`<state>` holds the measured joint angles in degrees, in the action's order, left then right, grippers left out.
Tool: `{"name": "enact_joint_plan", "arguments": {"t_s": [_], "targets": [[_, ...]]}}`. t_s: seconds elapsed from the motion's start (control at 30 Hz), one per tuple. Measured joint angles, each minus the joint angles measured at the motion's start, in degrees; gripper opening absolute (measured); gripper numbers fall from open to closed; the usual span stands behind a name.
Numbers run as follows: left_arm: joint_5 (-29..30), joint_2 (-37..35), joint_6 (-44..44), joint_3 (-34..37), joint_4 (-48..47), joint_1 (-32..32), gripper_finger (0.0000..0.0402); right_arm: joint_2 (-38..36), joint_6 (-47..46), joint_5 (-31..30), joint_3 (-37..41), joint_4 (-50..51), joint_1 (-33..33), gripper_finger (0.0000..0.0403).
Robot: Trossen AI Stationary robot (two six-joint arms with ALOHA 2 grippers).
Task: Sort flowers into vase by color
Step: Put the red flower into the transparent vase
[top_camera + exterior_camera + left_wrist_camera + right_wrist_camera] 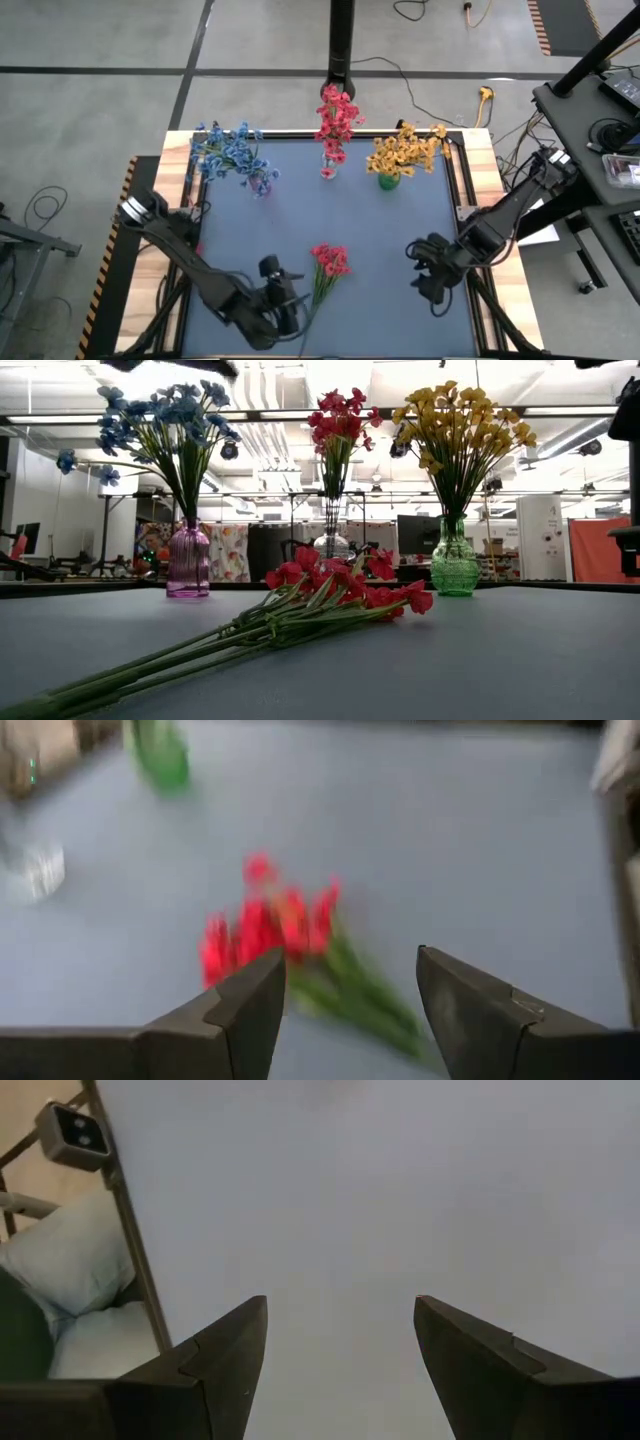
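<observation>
Dark blue-grey mat (400, 220) over a wood-edged table, open workshop floor beyond.

Left gripper (348, 985): jaws part open, nothing between them, low at the near edge just by the stem ends. Left wrist cam looks across the red sprigs (275, 925). No contact visible.

Right gripper (340, 1330): jaws part open, empty, over bare mat on the right side, well apart from the flowers. Waiting, by the look.

Progress, judged: mostly done. Blue bunch (230, 150) stands in the purple vase (188, 560), far left; red bunch (337, 115) in the clear vase (332, 545), far centre; yellow-orange bunch (405, 150) in the green vase (455, 565), far right. Left to do: one loose red bundle lying flat on the mat, near centre. Belongs w/ the clear vase.

Orientation: bundle's long axis runs near-to-far w/ a slight slant; blossoms toward the vases, stems (150, 665) trail back to the near edge by the left gripper.
</observation>
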<state>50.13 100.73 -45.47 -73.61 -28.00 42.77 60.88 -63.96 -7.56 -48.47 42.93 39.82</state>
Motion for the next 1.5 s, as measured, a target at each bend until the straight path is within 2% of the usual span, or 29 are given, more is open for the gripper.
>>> {"name": "enact_joint_plan", "arguments": {"t_s": [0.13,0.3,0.5,0.73,1.0,1.23,1.5], "targets": [[-9.0,7.6,-15.5,-9.2,-15.7,-1.7,0.0209,0.0,0.4,-0.6,0.0,-0.2,0.9,0.0244],[-18.2,17.0,-22.2,-18.7,-23.0,-4.3,0.0209,0.0,3.4,-1.3,0.0,-0.3,0.8,0.0244],[-20.3,26.5,-26.1,-32.5,-32.7,-5.7,0.0209,0.0,7.4,0.1,0.0,-0.2,0.8,0.0244],[-23.3,35.0,-26.2,-48.7,-41.0,-5.8,0.0209,0.0,12.1,1.7,0.0,0.1,0.8,0.0244],[-27.2,45.9,-27.9,-60.4,-49.0,-6.1,0.0208,0.0,15.5,2.4,0.0,0.4,1.2,0.0244],[-25.9,46.6,-36.9,-58.1,-50.9,-5.8,0.0178,0.0,16.4,4.1,0.0,0.5,1.2,0.0244],[-24.7,46.6,-39.7,-56.5,-53.2,-5.3,0.009,0.0,17.5,4.8,0.0,0.5,1.2,0.0244]]}}
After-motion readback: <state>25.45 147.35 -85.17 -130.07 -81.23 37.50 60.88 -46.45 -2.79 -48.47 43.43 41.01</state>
